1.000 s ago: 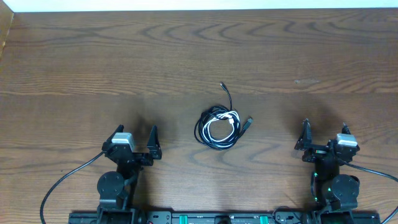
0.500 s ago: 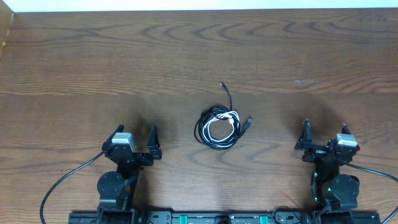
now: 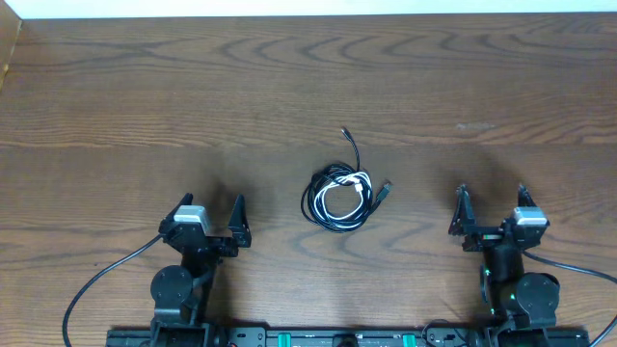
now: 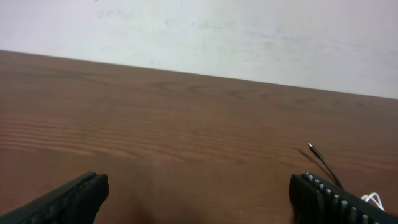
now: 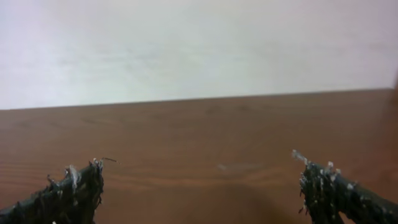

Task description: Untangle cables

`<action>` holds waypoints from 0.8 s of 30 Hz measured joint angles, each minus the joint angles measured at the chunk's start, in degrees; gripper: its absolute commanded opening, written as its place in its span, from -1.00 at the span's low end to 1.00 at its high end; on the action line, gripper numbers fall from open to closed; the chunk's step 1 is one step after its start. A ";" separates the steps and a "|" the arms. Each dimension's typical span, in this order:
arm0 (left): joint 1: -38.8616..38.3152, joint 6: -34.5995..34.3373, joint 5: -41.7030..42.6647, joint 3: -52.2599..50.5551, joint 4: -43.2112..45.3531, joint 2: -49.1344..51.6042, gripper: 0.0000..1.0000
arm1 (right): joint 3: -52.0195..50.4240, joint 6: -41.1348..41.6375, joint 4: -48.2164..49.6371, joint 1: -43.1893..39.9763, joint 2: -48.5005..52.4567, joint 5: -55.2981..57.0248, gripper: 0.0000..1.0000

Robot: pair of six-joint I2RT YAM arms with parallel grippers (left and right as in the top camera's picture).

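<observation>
Black cable (image 3: 309,202) and white cable (image 3: 357,180) unmoved; right gripper (image 3: 491,200), fingers apart, shifted toward ten o'clock; left gripper (image 3: 211,205) likewise spread.

Centre of frame: coiled cables (image 3: 339,198), low obstacle on the table (image 3: 145,96), black tail pointing up-frame
Upper half: bare wood, edge to edge
Lower left: left gripper (image 3: 210,204), bare wood between it and coil
Lower right: right gripper (image 3: 491,193), bare wood between it and coil

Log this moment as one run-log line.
phase: cables untouched | black cable: coiled, white cable tangled in it | left gripper: open, empty | right gripper: open, empty
</observation>
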 measured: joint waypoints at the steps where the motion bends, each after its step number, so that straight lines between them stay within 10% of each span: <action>1: 0.00 -0.20 0.24 0.35 -0.52 0.07 0.96 | 0.42 0.00 -0.13 0.00 0.00 -0.46 0.99; 11: 0.00 -2.36 6.34 22.38 -5.27 16.96 0.96 | 23.78 3.13 -11.17 0.00 9.22 -5.14 0.99; 18: 0.04 -3.72 12.20 65.22 -34.95 45.94 0.96 | 59.36 4.66 -40.92 0.00 36.13 -10.10 0.99; 24: 0.09 -4.31 19.32 74.93 -40.79 53.13 0.96 | 75.47 4.68 -59.91 0.00 54.16 -11.08 0.99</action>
